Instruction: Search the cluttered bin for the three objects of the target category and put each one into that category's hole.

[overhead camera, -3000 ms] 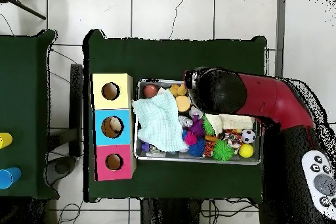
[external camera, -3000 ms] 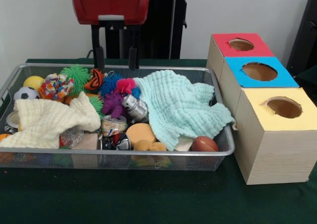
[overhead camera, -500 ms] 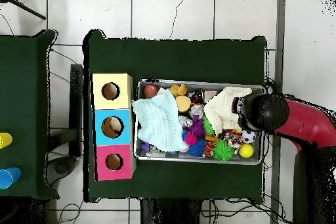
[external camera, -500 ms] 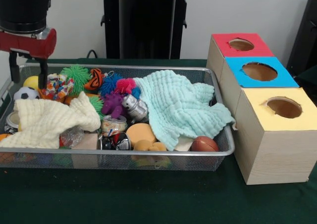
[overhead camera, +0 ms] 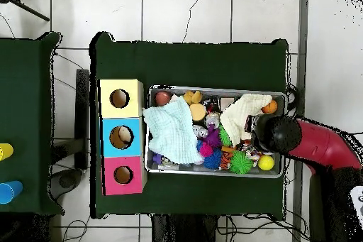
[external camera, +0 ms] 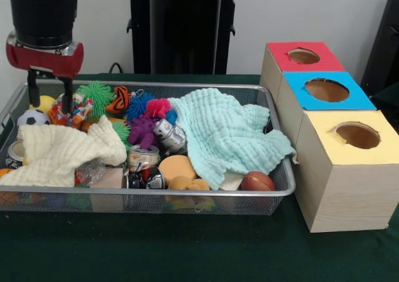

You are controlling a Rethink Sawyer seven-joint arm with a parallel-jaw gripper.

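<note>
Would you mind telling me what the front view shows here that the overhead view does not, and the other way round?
Only the front view shows the gripper, open, with its right finger in front of the patchwork ball, and the black-and-white soccer ball beside it. Only the overhead view shows a light ball down inside the blue box's hole; the arm hides part of the patchwork ball there. Both show the bin, the mint cloth and the yellow box's hole.

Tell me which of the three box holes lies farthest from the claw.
The yellow-topped box's hole: it sits at the row's front end, while the claw hangs over the bin's opposite end.
</note>
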